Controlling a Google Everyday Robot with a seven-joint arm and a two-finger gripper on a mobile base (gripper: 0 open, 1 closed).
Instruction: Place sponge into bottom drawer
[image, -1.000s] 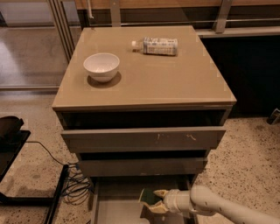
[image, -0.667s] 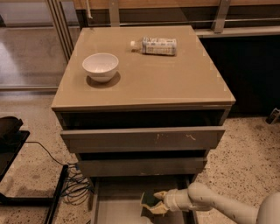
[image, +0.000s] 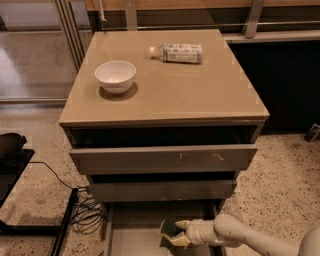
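Over the open bottom drawer (image: 132, 237), claw (image: 175, 232) still pinching the sponge (image: 167, 228) (arm in from the right), hardly moved.

A white bowl (image: 115, 75) sits on the tan cabinet top (image: 200, 100) near its left edge, well apart from a plastic bottle (image: 177, 52) lying on its side toward the back. The top drawer (image: 150, 160) has a scratched front. Dark cables (image: 85, 214) tangle on the speckled floor (image: 280, 185) to the left.
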